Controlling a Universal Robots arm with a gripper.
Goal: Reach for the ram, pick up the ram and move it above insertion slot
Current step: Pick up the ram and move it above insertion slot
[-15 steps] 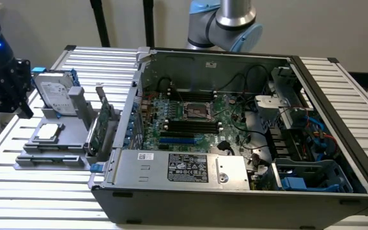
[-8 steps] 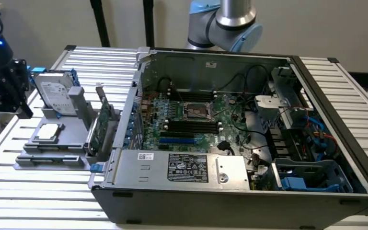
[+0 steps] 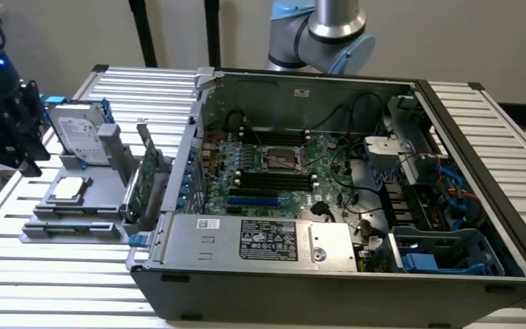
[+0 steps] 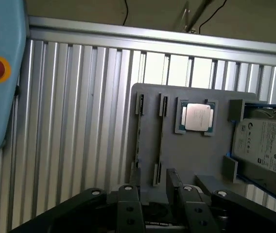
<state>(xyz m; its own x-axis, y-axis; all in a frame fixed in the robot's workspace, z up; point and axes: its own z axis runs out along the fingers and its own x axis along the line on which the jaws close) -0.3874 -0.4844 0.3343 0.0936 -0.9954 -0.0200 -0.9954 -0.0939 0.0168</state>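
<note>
Open computer case (image 3: pixel 336 286) on slatted table (image 3: pixel 53 288), motherboard (image 3: pixel 224 197) exposed, hard drive (image 3: pixel 80 133) propped in grey holder (image 3: pixel 88 184)

Soft, even light, pale glare on the slatted table (image 4: pixel 70 121), shadowy computer case (image 3: pixel 290 92).

Plain grey on tray (image 4: pixel 196 158). On tray: silver chip (image 4: pixel 198 117) in green frame, silver drive (image 4: pixel 269 143) with white label. Under tray: pale table (image 4: pixel 79 121), striped with ribs. At tray's edge: black gripper (image 4: pixel 152 183).
</note>
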